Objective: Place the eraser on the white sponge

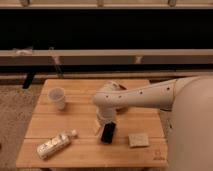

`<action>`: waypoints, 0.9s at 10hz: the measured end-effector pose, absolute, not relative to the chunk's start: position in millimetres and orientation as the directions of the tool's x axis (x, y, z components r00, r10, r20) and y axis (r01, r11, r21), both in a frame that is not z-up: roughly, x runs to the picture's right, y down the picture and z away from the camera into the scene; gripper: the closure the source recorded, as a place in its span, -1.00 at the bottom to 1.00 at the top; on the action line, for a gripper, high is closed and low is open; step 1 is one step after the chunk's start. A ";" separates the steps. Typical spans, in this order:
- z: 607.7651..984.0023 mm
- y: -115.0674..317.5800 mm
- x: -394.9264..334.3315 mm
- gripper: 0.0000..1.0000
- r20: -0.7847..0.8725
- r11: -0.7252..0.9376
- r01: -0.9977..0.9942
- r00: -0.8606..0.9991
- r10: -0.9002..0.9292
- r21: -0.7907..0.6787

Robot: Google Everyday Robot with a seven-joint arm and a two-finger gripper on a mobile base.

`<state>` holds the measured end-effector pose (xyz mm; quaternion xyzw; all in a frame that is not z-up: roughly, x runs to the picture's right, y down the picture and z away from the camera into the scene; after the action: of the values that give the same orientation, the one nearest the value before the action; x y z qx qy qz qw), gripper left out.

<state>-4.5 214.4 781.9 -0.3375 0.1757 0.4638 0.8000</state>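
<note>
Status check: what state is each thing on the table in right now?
Eraser: flat on the table, not on the sponge.
Sponge: flat, bare, apart from the eraser.
Cup: upright.
Bottle: lying on its side.
Claw: low at the eraser's far end.
</note>
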 end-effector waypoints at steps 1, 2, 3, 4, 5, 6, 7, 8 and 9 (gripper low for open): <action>787.9 220.7 -6.4 -0.57 -0.604 0.337 -0.868 0.497 0.623 -0.366; 793.9 226.7 -8.2 -0.57 -0.612 0.332 -0.873 0.487 0.623 -0.357; 800.3 232.1 -9.4 -0.57 -0.623 0.321 -0.882 0.471 0.624 -0.345; 804.7 233.5 -6.0 -0.57 -0.634 0.310 -0.891 0.454 0.626 -0.332; 808.9 235.8 -3.4 -0.57 -0.647 0.301 -0.898 0.440 0.622 -0.322; 812.9 238.4 -2.8 -0.57 -0.660 0.294 -0.903 0.430 0.616 -0.314; 817.6 237.8 1.2 -0.57 -0.667 0.277 -0.911 0.412 0.621 -0.305; 820.1 236.0 6.6 -0.57 -0.672 0.258 -0.920 0.392 0.628 -0.295; 822.8 236.5 12.6 -0.57 -0.680 0.241 -0.927 0.375 0.630 -0.288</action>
<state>12.6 236.5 822.8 -0.3389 0.2189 0.5143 0.7567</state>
